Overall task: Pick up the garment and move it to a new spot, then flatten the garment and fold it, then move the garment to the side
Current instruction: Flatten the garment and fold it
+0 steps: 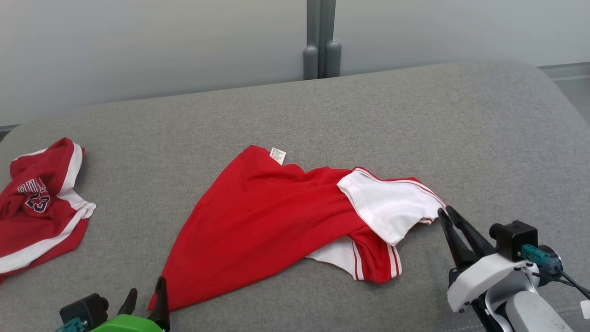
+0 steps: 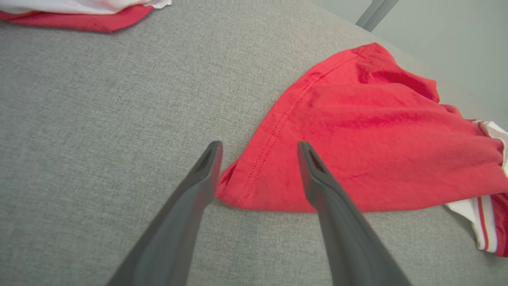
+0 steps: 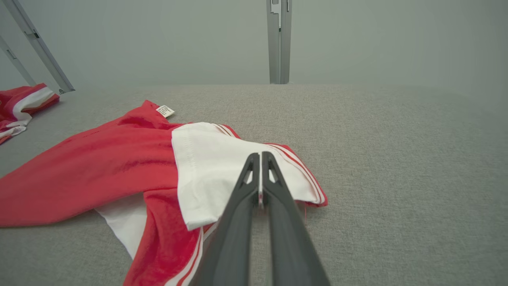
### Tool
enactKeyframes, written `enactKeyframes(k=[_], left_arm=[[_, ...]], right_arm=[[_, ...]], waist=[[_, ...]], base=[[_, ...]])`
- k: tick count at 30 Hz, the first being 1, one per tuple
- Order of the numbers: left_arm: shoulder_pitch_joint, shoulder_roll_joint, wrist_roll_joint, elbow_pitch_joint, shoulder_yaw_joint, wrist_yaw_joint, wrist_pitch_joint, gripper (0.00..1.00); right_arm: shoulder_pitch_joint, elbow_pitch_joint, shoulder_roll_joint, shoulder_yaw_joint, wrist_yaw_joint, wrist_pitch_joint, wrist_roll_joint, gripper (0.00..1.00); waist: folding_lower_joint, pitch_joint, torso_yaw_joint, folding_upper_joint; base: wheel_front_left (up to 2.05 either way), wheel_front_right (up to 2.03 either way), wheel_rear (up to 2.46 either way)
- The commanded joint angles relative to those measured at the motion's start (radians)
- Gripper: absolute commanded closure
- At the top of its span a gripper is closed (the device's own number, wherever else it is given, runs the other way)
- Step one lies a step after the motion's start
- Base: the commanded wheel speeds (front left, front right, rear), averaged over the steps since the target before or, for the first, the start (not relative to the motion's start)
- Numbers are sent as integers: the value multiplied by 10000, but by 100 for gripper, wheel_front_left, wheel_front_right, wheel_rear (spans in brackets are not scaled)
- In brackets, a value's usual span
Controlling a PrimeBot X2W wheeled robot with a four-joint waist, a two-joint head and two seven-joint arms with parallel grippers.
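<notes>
Two grippers flank the red garment [image 1: 267, 216], which lies mid-way along the grey cushion [image 1: 415, 115] with its long axis running left to right. The left gripper [image 2: 260, 145] is spread open astride the near hem corner. The right gripper [image 3: 260, 155] is pressed closed at the white sleeve [image 3: 214, 167].

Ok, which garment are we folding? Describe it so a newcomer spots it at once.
On the grey cushioned surface, look at the middle, not the left edge. The garment is the spread-out red one with a white sleeve and a white label; the crumpled red piece at left carries lettering and a number instead.
</notes>
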Motion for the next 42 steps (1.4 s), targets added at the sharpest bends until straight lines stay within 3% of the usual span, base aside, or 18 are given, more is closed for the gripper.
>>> enactKeyframes(k=[1,21,27,42], left_arm=[[-193,46,57,-37,23,0,-72,0],[-348,522,1295,-2109,107,399,-1506,0],[-283,281,1713,-2414,264,470,-2039,0],[-439,-157,2353,-2181,142,121,-2247,0]], right_arm=[[114,-43,-15,-34,1,-57,-50,0],[481,-941,377,-687,1,-437,155,0],[874,-1206,610,-1028,1,-630,115,0],[1233,-1541,840,-1095,1,-629,-72,0]], waist=[[0,-8,-10,0],[0,-233,11,0],[0,-251,78,0],[0,-242,47,0]], base=[[0,0,0],[0,0,0],[0,0,0],[0,0,0]])
